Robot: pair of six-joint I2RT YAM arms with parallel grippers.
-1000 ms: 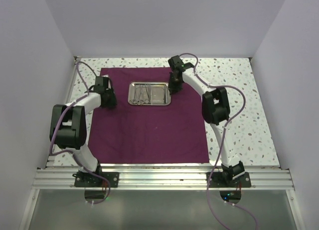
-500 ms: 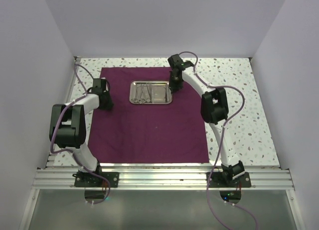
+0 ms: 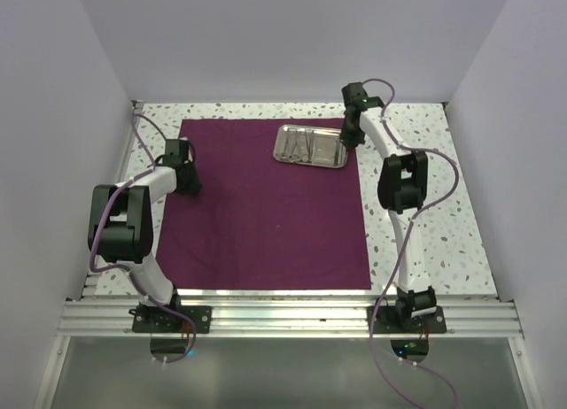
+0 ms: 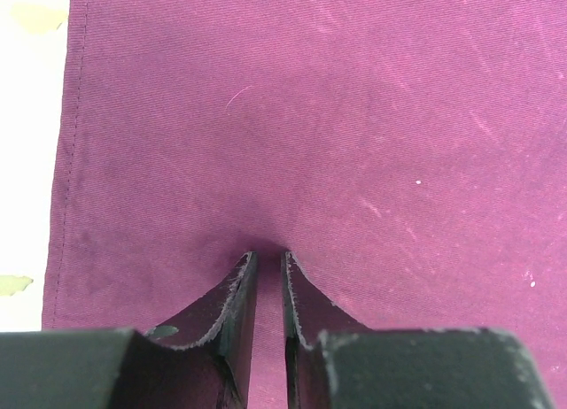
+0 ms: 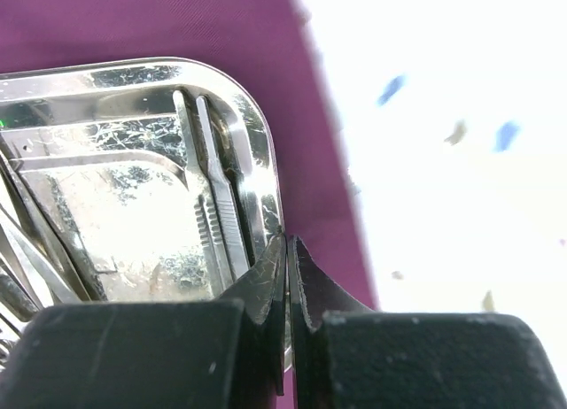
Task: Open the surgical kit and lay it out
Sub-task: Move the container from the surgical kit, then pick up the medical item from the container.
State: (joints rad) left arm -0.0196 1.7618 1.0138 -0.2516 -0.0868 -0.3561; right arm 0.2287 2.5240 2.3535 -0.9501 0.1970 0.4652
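The dark purple cloth wrap (image 3: pixel 266 214) lies spread flat on the table. The steel tray (image 3: pixel 333 154) sits at its back right corner, with slim silver instruments (image 3: pixel 299 143) inside. My right gripper (image 3: pixel 350 142) is shut on the tray's right rim (image 5: pixel 259 152). In the right wrist view the fingertips (image 5: pixel 286 239) meet on that rim, and tweezers (image 5: pixel 215 201) lie just inside it. My left gripper (image 3: pixel 188 181) presses down on the cloth near its left edge. Its jaws (image 4: pixel 266 254) stand nearly together with the cloth (image 4: pixel 354 117) flat beneath them.
The speckled tabletop (image 3: pixel 425 188) shows right of the cloth and as a strip on the left (image 4: pixel 27 161). White walls close in the back and sides. An aluminium rail (image 3: pixel 283 319) carries both arm bases at the near edge.
The right gripper has dragged the tray from the cloth's back middle to its back right corner. The left gripper's jaws have narrowed onto the cloth, and it shifted slightly left.
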